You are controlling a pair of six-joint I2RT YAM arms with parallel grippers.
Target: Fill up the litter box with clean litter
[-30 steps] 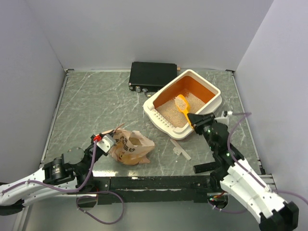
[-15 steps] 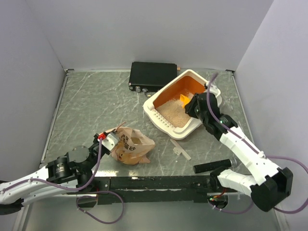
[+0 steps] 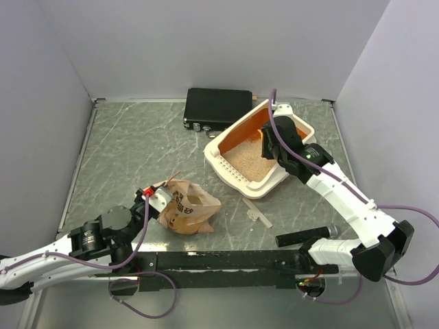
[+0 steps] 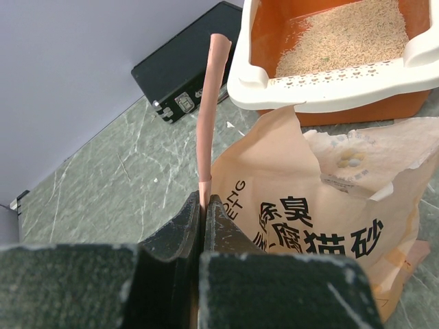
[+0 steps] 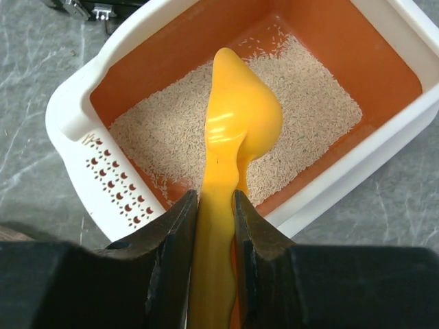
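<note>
The litter box stands at the back right, cream rim, orange inside, its slotted grille at the near short end. Clean litter covers its floor and also shows in the wrist views. My right gripper is shut on the handle of a yellow-orange scoop, which hangs bowl-down over the litter. From above, that gripper is over the box's far half. My left gripper is shut on a torn edge strip of the paper bag, which lies at the front left.
A flat black case lies against the back wall, just left of the box. A pale strip lies on the table in front of the box. The marble table meets walls on three sides.
My right arm has raised the scoop a little over the box, moved it slightly toward the back and turned it. The left arm with the bag has shifted slightly right.
</note>
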